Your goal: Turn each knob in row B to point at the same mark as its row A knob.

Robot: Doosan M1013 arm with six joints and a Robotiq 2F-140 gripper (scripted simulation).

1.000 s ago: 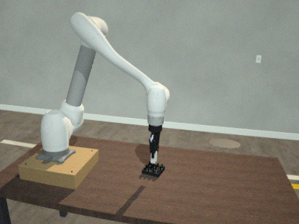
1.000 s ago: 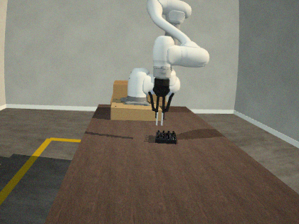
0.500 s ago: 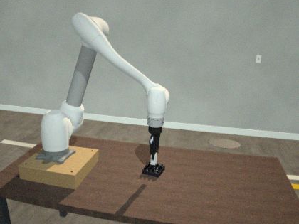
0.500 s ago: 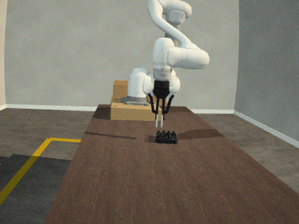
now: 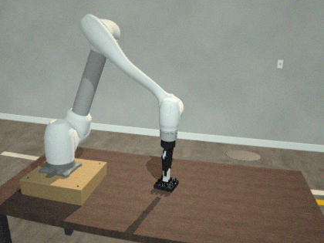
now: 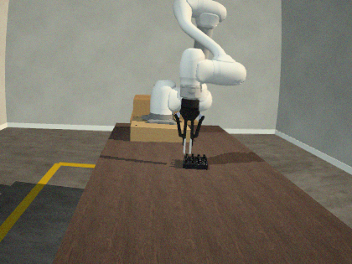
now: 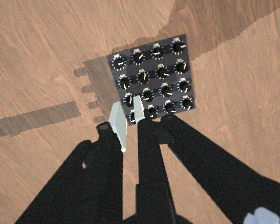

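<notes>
The black knob box [image 5: 160, 187] [image 6: 195, 167] [image 7: 150, 66] stands on the table, with four rows of four knobs. In the wrist view pale print shows at the upper side of the knobs, so the bottom row there appears to be row A and the row above it row B. My gripper [image 5: 166, 180] [image 6: 188, 152] [image 7: 129, 109] points down at one edge of the box, its pale fingertips a narrow gap apart. The knob seen between them, apparently B4 [image 7: 128, 100], is partly covered. Contact cannot be told. Printed names are unreadable, and most white lines are too small to read surely.
The table [image 5: 231, 200] [image 6: 188, 217] bears the box and the arm's wooden base block [image 5: 54, 192] [image 6: 159, 134]. Other knobs stand close beside the fingers. The fingers hide part of the bottom row in the wrist view. Shadows of the arm and gripper fall around the box.
</notes>
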